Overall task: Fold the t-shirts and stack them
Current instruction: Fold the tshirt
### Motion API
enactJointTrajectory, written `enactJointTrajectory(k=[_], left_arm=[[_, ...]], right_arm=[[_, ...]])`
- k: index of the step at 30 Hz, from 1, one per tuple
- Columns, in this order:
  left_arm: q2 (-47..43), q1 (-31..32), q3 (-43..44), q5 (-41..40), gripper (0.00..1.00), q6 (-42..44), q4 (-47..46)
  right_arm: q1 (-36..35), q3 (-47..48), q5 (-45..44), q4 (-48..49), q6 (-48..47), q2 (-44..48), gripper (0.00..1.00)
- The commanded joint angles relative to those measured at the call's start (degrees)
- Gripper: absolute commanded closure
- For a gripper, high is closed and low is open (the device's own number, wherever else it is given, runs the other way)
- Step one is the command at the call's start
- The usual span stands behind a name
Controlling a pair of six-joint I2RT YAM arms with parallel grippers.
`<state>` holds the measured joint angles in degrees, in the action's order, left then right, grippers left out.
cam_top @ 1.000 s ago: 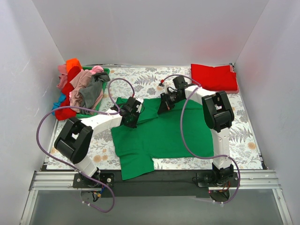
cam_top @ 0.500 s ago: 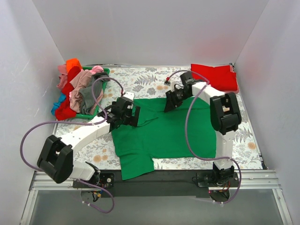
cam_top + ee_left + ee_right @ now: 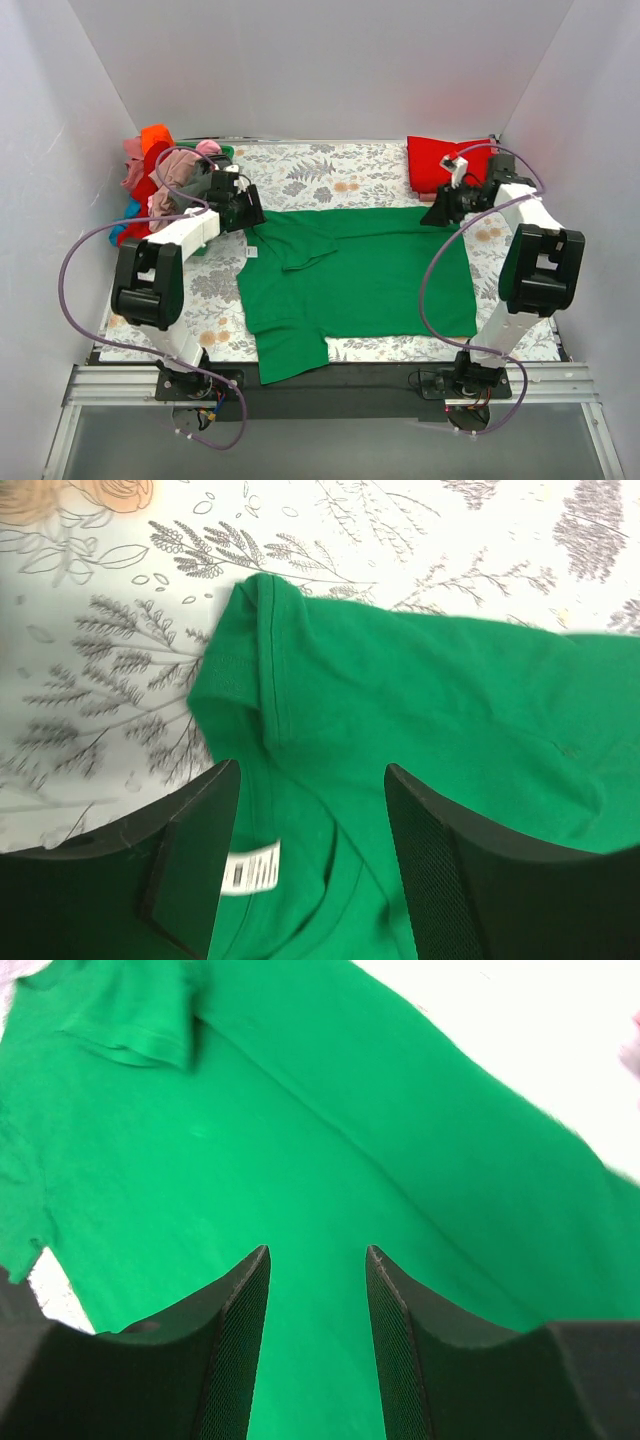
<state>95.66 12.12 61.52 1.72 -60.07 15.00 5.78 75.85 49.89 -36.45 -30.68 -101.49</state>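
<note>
- The green shirt (image 3: 370,275) lies spread flat on the flowered cloth (image 3: 330,180), neck toward the left arm and hem toward the right arm.
- Its far sleeve (image 3: 305,250) is turned in over the body. Its near sleeve (image 3: 290,355) sticks out past the shirt's near edge, over the dark rail.
- The left gripper (image 3: 247,212) hangs at the shirt's far corner by the neck. Its jaws stand part open with nothing pinched. In the wrist view the neck label (image 3: 250,868) and the sleeve hem show in the gap between them.
- The right gripper (image 3: 438,213) hangs at the shirt's far corner by the hem. Its jaws are also part open and empty, with plain green cloth showing below.
- By my reading this is the lengthwise fold of the green shirt. The far side looks turned in and let go, and the near side is not yet folded.
- The next move probably calls for both grippers to close on the shirt's far corners, by the neck and by the hem, and adjust the far edge. A crosswise fold would follow.
- A folded red shirt (image 3: 450,160) lies beyond the green shirt's hem corner, just behind the right gripper. That is likely the stack to build on.
- A basket (image 3: 228,151) heaped with more shirts (image 3: 160,180) sits beyond the neck end, close to the left arm.
- The right arm's cable loops over the green shirt and could drag on it.
</note>
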Motion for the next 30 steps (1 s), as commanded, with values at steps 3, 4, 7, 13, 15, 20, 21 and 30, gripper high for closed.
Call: enactJointTrajectory(k=[3,4,7,13,15,20,21,30], left_arm=[[4.0,-1.0,5.0,2.2,0.42,-2.5,-1.5],[4.4,-1.0,5.2,0.6,0.42,-2.6,-1.6],[6.2,-1.7,5.5,-0.4,0.45,-2.7,-1.9],[8.8,-2.5,6.6,0.3,0.46,-2.7,-2.9],[9.5,-2.6,7.2,0.7,0.48,-2.4,-3.0],[10.8,-2.7,7.9,1.4,0.49,-1.9,-3.1],[10.8,-2.7,7.7,1.5,0.49,-1.7,-3.2],[9.2,-2.7,7.0,1.7,0.50,-1.0,-3.5]], right_arm=[[9.0,-1.3,-2.8,3.2,2.1,1.6,0.51],[9.7,-1.4,-5.5,4.1,2.7,1.4,0.51],[10.5,-0.4,-11.4,6.5,4.5,-1.2,0.52],[11.7,3.1,-18.5,8.9,8.3,-7.0,0.53],[12.5,3.8,-19.4,8.9,8.8,-8.4,0.53],[13.3,4.4,-18.8,9.0,8.8,-11.2,0.54],[13.3,4.7,-17.6,9.1,8.8,-11.6,0.54],[13.2,6.3,-12.9,8.8,9.8,-14.7,0.62]])
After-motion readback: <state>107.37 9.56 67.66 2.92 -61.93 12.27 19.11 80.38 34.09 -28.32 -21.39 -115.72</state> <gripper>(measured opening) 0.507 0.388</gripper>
